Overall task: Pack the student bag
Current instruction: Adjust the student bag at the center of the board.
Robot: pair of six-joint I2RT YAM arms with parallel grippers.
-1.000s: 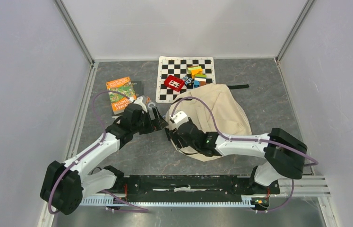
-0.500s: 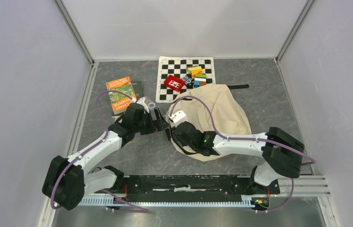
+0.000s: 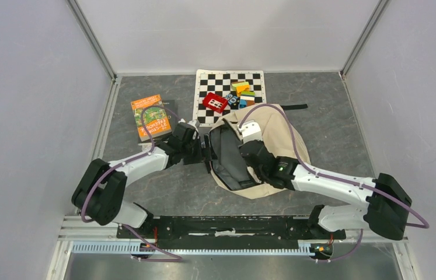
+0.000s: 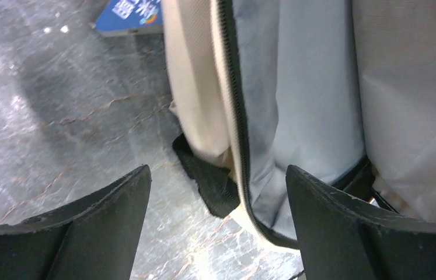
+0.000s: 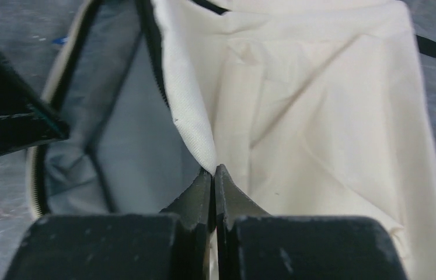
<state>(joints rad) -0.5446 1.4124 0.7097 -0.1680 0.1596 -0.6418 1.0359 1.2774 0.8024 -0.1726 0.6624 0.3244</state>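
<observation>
The student bag (image 3: 276, 137) is a cream backpack lying mid-table, its mouth pulled open so the grey lining (image 3: 227, 158) shows. My right gripper (image 3: 244, 135) is over the bag and shut on the cream flap edge; in the right wrist view the right gripper (image 5: 213, 172) pinches that fabric at its tips, with the student bag (image 5: 320, 116) spreading beyond. My left gripper (image 3: 206, 146) is at the bag's left rim and open. In the left wrist view the left gripper (image 4: 218, 201) straddles the black zipper edge (image 4: 240, 140) and a black strap tab (image 4: 209, 181), gripping nothing.
An orange book (image 3: 152, 116) lies left of the bag. A chessboard mat (image 3: 209, 87) at the back carries a red block (image 3: 215, 102) and several coloured blocks (image 3: 242, 92). A black strap (image 3: 295, 107) trails from the bag's far side. Grey walls enclose the table.
My right gripper has shut on the bag's flap and drawn it back to the right, baring the grey lining. My left gripper has moved right to the bag's rim.
</observation>
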